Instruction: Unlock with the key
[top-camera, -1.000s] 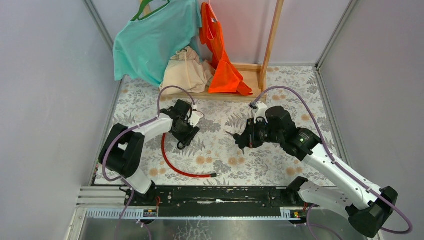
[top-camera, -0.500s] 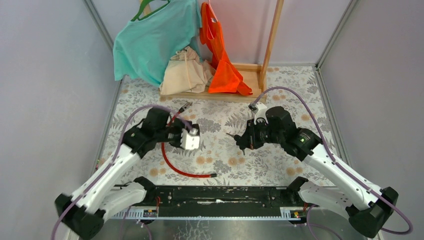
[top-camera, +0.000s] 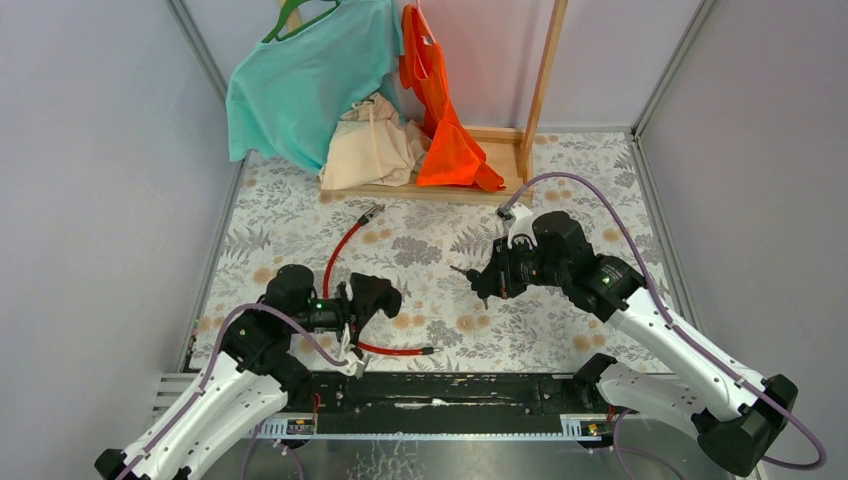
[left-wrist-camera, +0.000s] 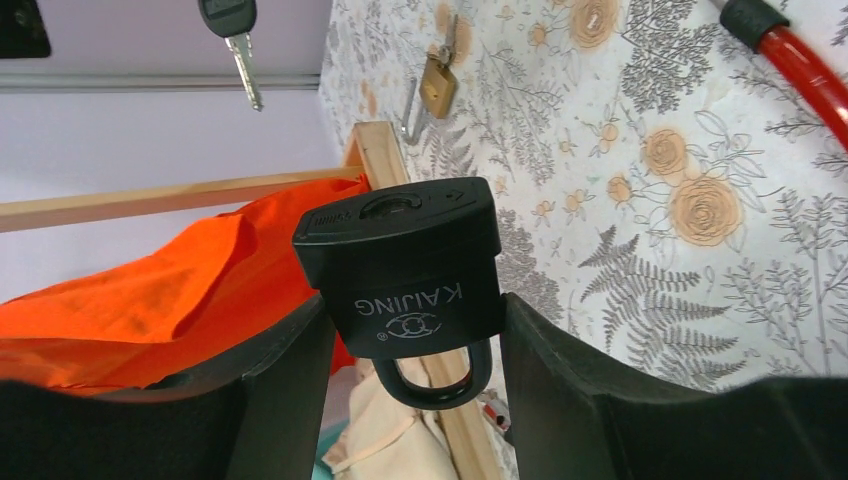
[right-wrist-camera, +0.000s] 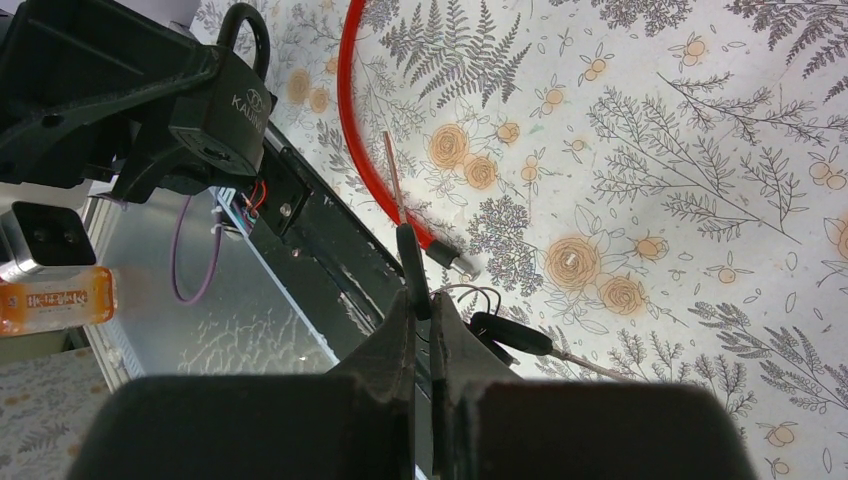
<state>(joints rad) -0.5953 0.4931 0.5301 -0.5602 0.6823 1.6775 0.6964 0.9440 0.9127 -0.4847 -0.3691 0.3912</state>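
Item, left side: left gripper (left-wrist-camera: 408, 345), raised off the floral mat (top-camera: 560, 170) near the front rail, fingers clenched on the flat sides of a black padlock (left-wrist-camera: 405, 275) marked KAIJING. The shackle looks seated and points back at the wrist, and the keyway face (left-wrist-camera: 392, 207) is turned outward toward the other arm. Item, on the mat: a red cable (top-camera: 400, 351) lying in a loose curve, partly under the left gripper, both ends free. Item, right of centre: a key (right-wrist-camera: 398, 205) with a dark head and a slim metal blade, well apart from the padlock. It is pinched by its head in the right gripper (right-wrist-camera: 424, 318), and spare keys (right-wrist-camera: 510, 335) dangle from the same ring. Handling, as judged: the padlock is rigid and likely dense for its size, with smooth sides that could twist under a push, so grip the body, not the shackle. The key is light, stiff and thin and is best held by the head, since it may pivot if the blade meets the keyway crooked.
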